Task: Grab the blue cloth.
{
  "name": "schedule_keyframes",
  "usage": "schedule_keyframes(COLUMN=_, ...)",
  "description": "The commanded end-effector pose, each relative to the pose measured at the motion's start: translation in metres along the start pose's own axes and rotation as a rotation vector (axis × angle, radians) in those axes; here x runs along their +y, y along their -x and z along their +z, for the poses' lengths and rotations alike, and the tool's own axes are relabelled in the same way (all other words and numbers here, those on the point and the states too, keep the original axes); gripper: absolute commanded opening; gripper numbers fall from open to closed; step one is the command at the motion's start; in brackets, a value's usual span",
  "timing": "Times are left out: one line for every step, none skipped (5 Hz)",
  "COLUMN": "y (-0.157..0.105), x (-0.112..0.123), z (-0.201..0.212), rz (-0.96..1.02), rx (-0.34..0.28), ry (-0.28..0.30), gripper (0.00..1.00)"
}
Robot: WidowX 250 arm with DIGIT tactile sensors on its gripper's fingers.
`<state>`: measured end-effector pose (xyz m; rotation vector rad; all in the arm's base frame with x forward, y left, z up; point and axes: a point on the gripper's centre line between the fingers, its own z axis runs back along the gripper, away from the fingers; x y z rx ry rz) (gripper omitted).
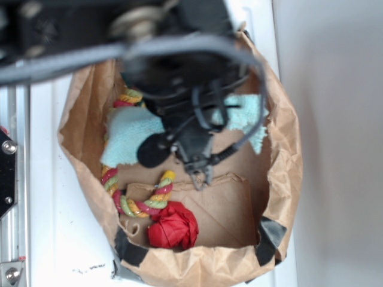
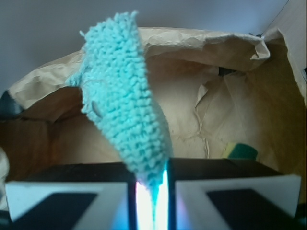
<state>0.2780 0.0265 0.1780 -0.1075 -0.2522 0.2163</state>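
The blue cloth, a light teal nubby washcloth, is pinched between my gripper's two jaws and stands up from them in the wrist view. In the exterior view the cloth shows on both sides of my black arm, inside a brown paper bag. The arm covers the cloth's middle and my fingertips there. The gripper is shut on the cloth.
The bag's crumpled walls surround the gripper. Inside it lie a red, yellow and green rope toy, a red fabric ball near the front wall, and a green and yellow sponge. A white surface lies under the bag.
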Motion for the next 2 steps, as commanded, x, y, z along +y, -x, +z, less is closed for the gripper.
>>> schedule_keyframes(y=0.0053, x=-0.0110, z=0.0334, rz=-0.032, rx=0.095, ry=0.052, gripper=0.00)
schedule_keyframes(y=0.0010, x=-0.0093, z=0.0266, rz=-0.029, rx=0.070, ry=0.070, gripper=0.00)
